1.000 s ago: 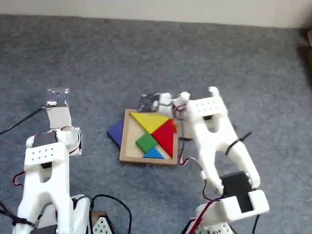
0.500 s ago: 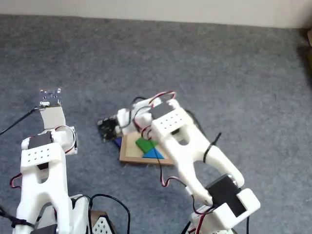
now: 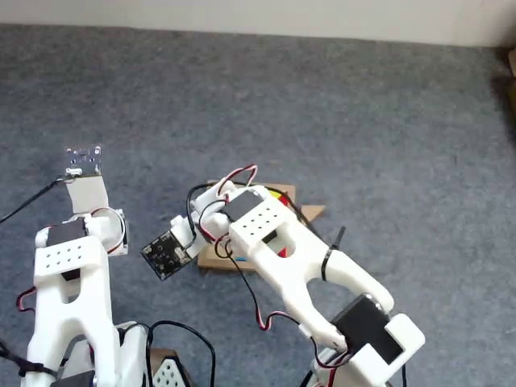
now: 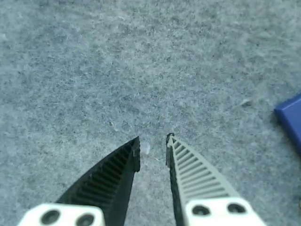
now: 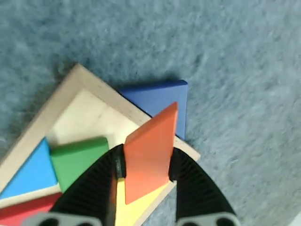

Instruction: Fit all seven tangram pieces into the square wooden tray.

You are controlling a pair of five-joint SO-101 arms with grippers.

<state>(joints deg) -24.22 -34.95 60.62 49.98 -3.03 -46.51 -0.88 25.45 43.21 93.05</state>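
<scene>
Carpet is seen across the high view; at centre frame the square wooden tray is mostly covered by the right arm. By the left wrist, the left gripper is shown slightly parted and empty, with a blue piece nearby. By the right wrist, the right gripper is shown clamped on an orange piece over the tray's corner, with the blue piece just outside the rim.

The desk is covered edge to edge by a grey, felt-like surface with a fine mottled nap, and a few pale specks lie on it in the left wrist view. A pale band runs along its far edge. At the right border, a small brown object is cut off too much to identify.
</scene>
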